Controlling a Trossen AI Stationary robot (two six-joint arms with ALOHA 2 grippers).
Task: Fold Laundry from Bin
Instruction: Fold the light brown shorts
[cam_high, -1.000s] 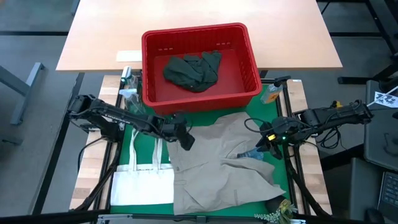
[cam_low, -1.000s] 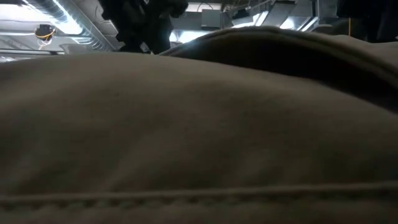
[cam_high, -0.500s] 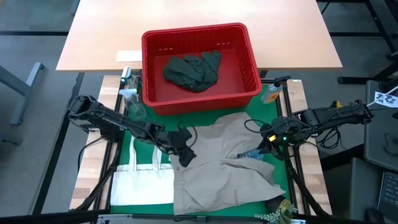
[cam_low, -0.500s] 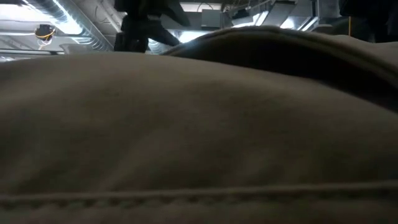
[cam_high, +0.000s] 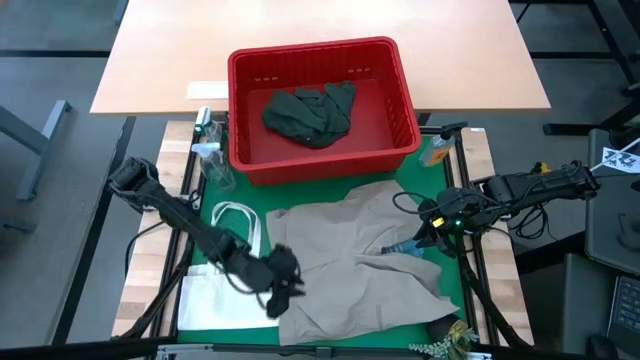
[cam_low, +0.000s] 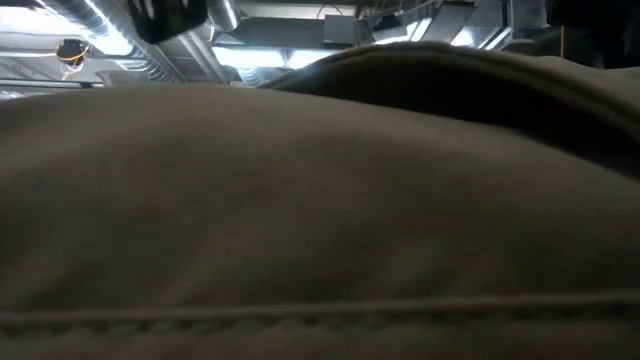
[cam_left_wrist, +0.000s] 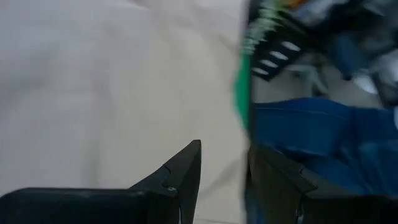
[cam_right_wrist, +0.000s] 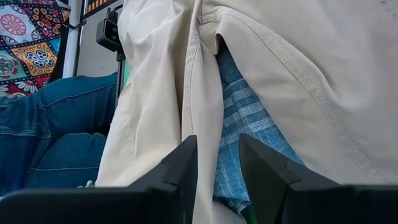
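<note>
Beige trousers (cam_high: 360, 265) are spread on the green mat (cam_high: 228, 222) in front of the red bin (cam_high: 318, 105), with both grippers at their edges.

The left gripper (cam_high: 280, 293) is placed at the trousers' near left edge, beside the flat white tote bag (cam_high: 228, 290); its fingers (cam_left_wrist: 180, 177) are seen slightly parted over the smooth beige cloth, with nothing gripped between them. The right gripper (cam_high: 425, 237) is set at the trousers' right side, where a blue checked fabric (cam_right_wrist: 245, 124) is exposed under a stitched seam; its fingers (cam_right_wrist: 177, 171) are narrowly parted, and whether cloth is pinched cannot be told. A crumpled dark green garment (cam_high: 308, 112) is held in the slotted plastic bin. The low view is mostly filled by beige twill and one line of stitching.
</note>
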